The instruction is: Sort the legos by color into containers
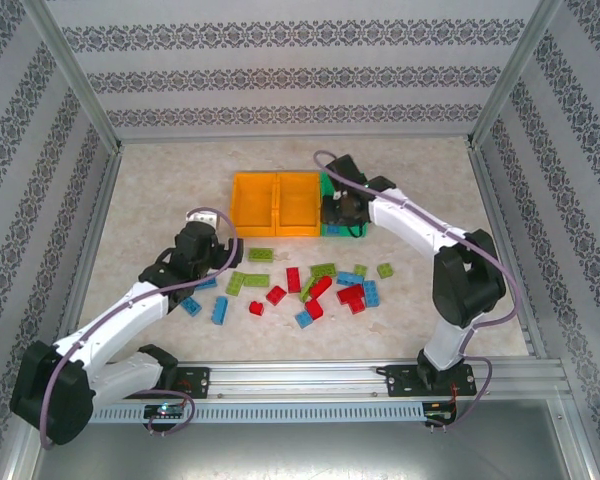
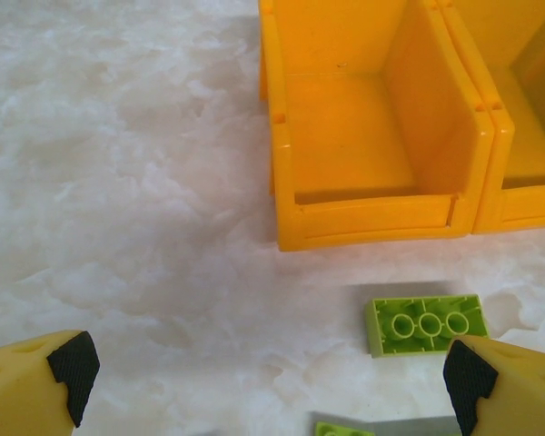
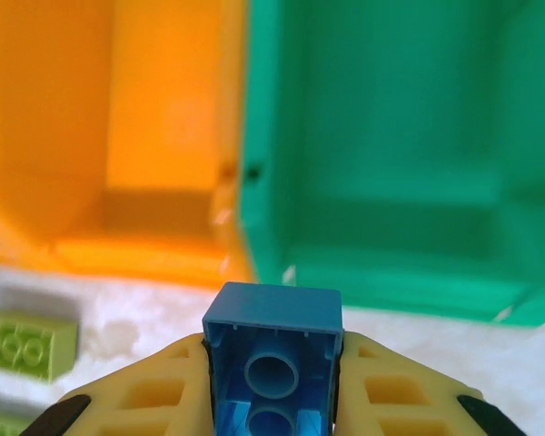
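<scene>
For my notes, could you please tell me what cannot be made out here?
Top external view: the right gripper hides much of the inside of the green bin.
Right wrist view: the blue brick runs off the bottom edge.
Left wrist view: one lime brick is mostly past the bottom edge.
Top external view: studs on the loose bricks too small to count.

Bright, even light throughout
3 white wall panels with grey damask stripes (image 1: 280, 60) meet silver aluminium frame posts (image 1: 75, 75) around the pale beige marbled tabletop (image 1: 160, 180).
</scene>
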`<action>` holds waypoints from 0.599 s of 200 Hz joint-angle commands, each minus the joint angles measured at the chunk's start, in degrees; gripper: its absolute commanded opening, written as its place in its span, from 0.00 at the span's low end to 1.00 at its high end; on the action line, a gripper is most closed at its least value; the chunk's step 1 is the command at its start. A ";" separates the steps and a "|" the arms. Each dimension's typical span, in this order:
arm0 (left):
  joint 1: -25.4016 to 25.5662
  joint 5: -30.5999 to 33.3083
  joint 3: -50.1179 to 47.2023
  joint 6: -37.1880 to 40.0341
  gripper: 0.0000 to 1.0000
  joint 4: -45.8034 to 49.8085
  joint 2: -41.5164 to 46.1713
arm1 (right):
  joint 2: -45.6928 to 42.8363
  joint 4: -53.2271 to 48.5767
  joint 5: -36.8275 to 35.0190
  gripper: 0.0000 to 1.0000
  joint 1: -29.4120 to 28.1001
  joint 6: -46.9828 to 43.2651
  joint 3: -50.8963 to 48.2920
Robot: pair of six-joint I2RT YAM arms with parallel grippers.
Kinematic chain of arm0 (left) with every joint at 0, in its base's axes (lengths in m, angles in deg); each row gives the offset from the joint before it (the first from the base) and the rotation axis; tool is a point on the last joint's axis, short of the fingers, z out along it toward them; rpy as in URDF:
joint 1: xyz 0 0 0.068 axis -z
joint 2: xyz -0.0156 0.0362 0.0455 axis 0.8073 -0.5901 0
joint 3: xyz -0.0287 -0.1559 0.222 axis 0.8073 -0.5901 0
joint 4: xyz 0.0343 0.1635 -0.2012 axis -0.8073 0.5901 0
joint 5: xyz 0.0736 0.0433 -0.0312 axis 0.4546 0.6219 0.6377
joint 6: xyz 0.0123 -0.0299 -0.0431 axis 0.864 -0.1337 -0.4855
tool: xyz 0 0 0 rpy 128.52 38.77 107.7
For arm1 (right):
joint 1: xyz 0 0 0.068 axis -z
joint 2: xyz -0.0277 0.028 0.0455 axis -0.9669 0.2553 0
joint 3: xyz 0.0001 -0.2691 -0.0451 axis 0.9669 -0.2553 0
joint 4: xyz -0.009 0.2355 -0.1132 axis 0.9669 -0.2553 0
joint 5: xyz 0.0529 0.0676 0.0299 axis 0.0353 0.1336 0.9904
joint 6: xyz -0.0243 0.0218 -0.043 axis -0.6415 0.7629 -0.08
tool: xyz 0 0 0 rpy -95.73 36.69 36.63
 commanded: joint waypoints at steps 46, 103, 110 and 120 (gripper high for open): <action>6.74 7.96 -2.61 -8.52 1.00 12.78 5.07 | 11.13 -2.24 -2.99 0.20 7.38 -7.21 10.69; 11.51 11.53 -2.62 -18.18 1.00 19.21 5.25 | 18.54 -3.78 -2.18 0.21 8.15 -8.54 16.74; 11.88 12.00 -2.41 -19.17 1.00 20.02 5.05 | 19.20 -3.89 -2.14 0.21 8.25 -8.49 17.12; 12.34 12.74 -2.20 -20.77 1.00 21.30 4.75 | 19.88 -3.87 -2.12 0.22 8.28 -8.49 17.37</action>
